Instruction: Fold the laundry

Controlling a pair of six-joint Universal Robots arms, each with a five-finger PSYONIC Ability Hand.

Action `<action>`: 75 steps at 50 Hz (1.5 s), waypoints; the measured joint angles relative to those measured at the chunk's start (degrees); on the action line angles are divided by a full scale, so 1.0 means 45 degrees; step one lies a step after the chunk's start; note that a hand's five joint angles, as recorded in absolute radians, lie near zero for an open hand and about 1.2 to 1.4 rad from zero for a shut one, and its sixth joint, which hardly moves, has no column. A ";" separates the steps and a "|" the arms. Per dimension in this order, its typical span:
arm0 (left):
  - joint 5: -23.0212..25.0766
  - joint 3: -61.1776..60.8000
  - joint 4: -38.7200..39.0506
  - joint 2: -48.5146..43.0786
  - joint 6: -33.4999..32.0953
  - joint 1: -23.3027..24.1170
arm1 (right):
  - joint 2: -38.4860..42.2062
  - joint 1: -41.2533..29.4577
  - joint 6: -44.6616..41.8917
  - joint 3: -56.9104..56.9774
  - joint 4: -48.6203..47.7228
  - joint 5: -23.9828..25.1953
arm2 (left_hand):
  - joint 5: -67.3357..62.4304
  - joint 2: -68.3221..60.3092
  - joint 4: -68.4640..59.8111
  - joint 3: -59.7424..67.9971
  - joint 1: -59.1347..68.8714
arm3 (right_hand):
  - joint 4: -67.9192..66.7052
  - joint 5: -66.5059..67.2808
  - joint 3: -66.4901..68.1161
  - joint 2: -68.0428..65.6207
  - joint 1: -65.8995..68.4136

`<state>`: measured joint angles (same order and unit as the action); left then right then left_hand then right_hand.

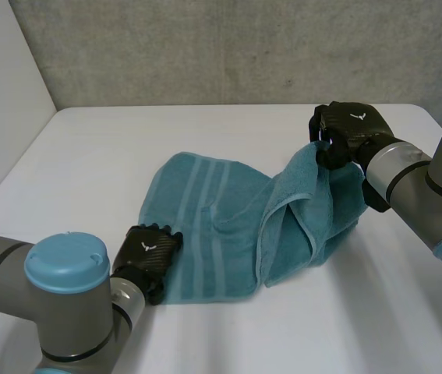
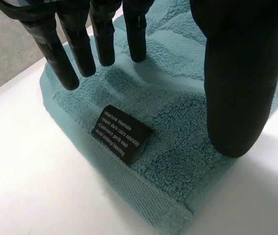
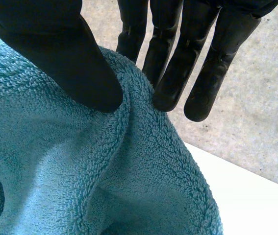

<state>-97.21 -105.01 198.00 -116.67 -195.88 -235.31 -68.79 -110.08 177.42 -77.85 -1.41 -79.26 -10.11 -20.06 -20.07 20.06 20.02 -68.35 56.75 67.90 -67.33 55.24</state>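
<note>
One teal terry-cloth towel (image 1: pixel 205 226) lies half spread mid-frame on the white table (image 1: pixel 80 164). At lower left, the robot's black left hand (image 1: pixel 149 257) rests flat, fingers straight, pressing a towel corner beside a black care label (image 2: pixel 121 133). At upper right, the raised right hand (image 1: pixel 349 132) pinches a lifted edge between thumb and fingers, the cloth draping below.

White table (image 1: pixel 298 335): smooth matte top, its far edge meets the wall. Grey concrete wall (image 1: pixel 228 47) behind it, rough and mottled, with small dark specks. Plain white panel (image 1: pixel 2 93) stands along the table's left side and joins the grey wall at the far corner. Table and panel are both unmarked.
</note>
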 measured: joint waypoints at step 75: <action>-0.0010 -0.0733 0.0862 0.0154 0.0002 -0.0192 | 0.0046 -0.0010 -0.0090 -0.0194 -0.0238 0.0015 | -0.2837 -0.2931 -0.2936 0.2929 0.2942 | 0.0000 0.0000 0.0024 0.0000 0.0000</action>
<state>-97.25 -108.31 201.87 -115.98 -195.87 -236.17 -68.58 -110.12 177.01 -78.72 -2.48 -79.19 -22.88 -33.24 -33.29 33.24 33.26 -68.35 56.75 68.01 -67.33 55.24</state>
